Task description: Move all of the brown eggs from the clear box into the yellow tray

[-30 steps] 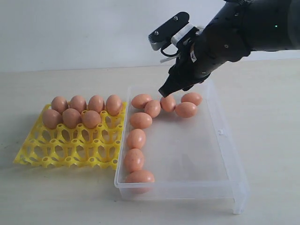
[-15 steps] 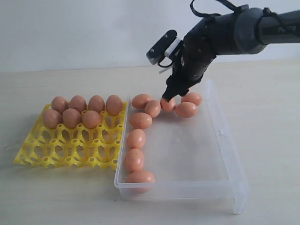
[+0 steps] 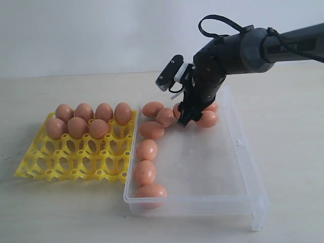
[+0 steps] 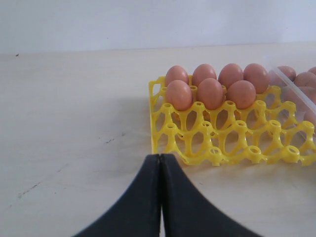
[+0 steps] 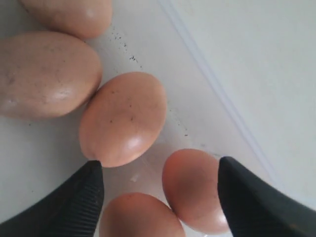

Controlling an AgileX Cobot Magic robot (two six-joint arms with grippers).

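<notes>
Jaws of the right gripper (image 3: 183, 120) stand spread wide, low inside the clear box (image 3: 217, 167) at its twelve o'clock end, over clustered brown eggs (image 3: 207, 119), apparently to bracket one for lifting; seven eggs already sit in the yellow tray (image 3: 76, 162), at the box's nine o'clock.

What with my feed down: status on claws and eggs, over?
Right claw open, over eggs at far end of clear box, nothing gripped. Left claw shut, parked short of yellow tray. Seven brown eggs in tray, rest in box. Neighbour eggs crowd it.
</notes>
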